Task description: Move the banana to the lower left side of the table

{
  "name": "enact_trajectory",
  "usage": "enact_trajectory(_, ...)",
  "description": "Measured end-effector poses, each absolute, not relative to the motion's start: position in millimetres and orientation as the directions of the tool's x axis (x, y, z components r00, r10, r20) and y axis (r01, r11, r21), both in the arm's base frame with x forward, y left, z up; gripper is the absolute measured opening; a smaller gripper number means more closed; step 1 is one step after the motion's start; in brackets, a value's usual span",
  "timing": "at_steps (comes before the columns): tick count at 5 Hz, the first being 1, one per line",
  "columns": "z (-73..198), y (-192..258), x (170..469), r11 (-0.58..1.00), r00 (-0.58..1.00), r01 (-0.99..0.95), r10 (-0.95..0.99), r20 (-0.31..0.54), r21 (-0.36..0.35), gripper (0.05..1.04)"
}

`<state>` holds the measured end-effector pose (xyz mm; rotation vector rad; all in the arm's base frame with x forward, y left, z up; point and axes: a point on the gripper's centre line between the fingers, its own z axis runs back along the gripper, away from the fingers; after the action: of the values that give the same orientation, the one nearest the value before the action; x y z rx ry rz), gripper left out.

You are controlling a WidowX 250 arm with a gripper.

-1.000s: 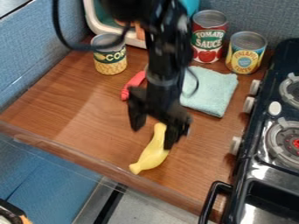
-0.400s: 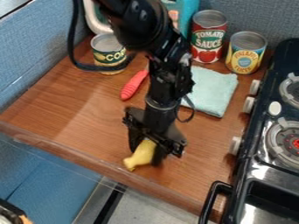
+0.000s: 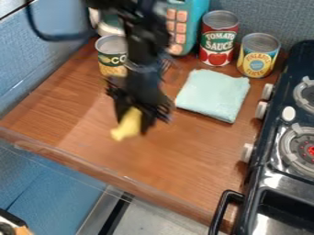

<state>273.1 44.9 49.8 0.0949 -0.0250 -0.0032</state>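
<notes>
Tabletop [image 3: 178, 158] between banana [image 3: 127, 125] and near edge [image 3: 116, 178]

My arm [image 3: 142, 48] is hanging down from the top, and my gripper [image 3: 132, 125] is pointing downward left of centre, its fingers [image 3: 147, 121] gripping firmly.

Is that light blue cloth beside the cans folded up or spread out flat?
Folded: the light blue cloth lies as a compact, thick square pad on the wooden table.
</notes>
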Motion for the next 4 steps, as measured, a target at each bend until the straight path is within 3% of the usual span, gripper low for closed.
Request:
enact_trajectory(2, 24.0, 140.3, 258.9, 0.997, 0.999, -0.036, 0.038, -0.024, 0.07, 0.54)
enact_trajectory(4, 3.9, 177.7, 265.9, 0.992, 1.0, 0.006, -0.005, -0.005, 0.123, 0.54)
